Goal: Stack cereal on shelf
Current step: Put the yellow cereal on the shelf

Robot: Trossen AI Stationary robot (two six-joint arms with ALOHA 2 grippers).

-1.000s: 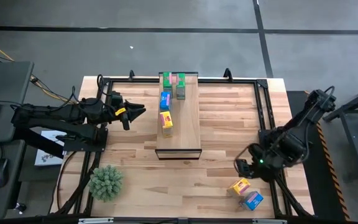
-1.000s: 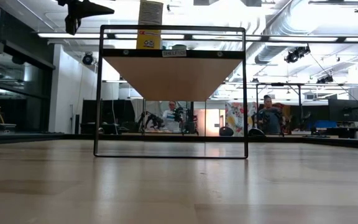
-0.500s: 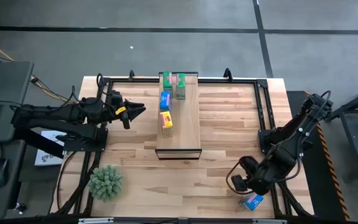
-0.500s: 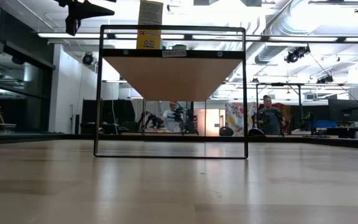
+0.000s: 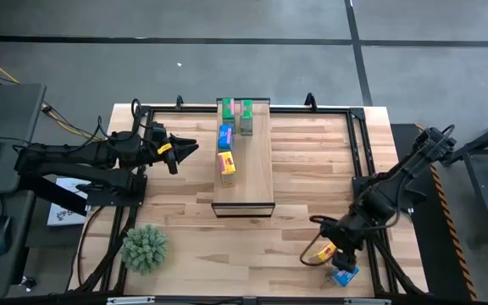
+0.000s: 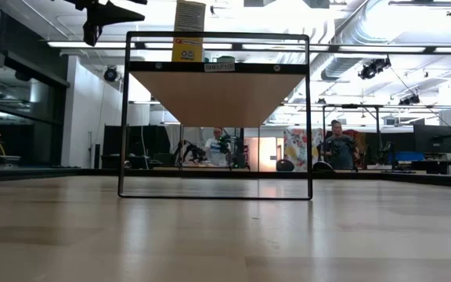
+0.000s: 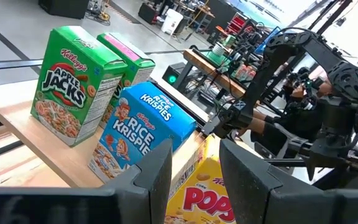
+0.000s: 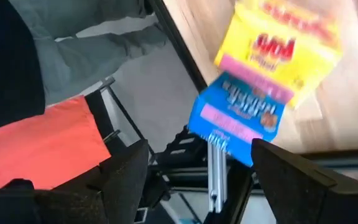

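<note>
High view: I've got the right gripper [image 5: 346, 259] well above the near right corner of the table [image 5: 303, 169], fingers spread wide, nothing between them. It sits above the yellow box [image 5: 325, 252], with the blue box [image 5: 344, 276] just beside it, both loose on the tabletop. Right wrist view confirms it: yellow box [image 8: 278, 43] and blue box [image 8: 238, 115] touching each other, ahead of the parted fingers [image 8: 126, 177].

Left gripper [image 5: 185, 150] hangs beside the shelf [image 5: 252, 169], part open, holding nothing. Four boxes are on the shelf: two green boxes [image 5: 236, 114] at the far end, blue Rice Krispies box [image 5: 225, 135] next, then yellow Pops box [image 5: 226, 168]. Left wrist view shows the row upright.

Plant ball [image 5: 145, 246] sits near left.
</note>
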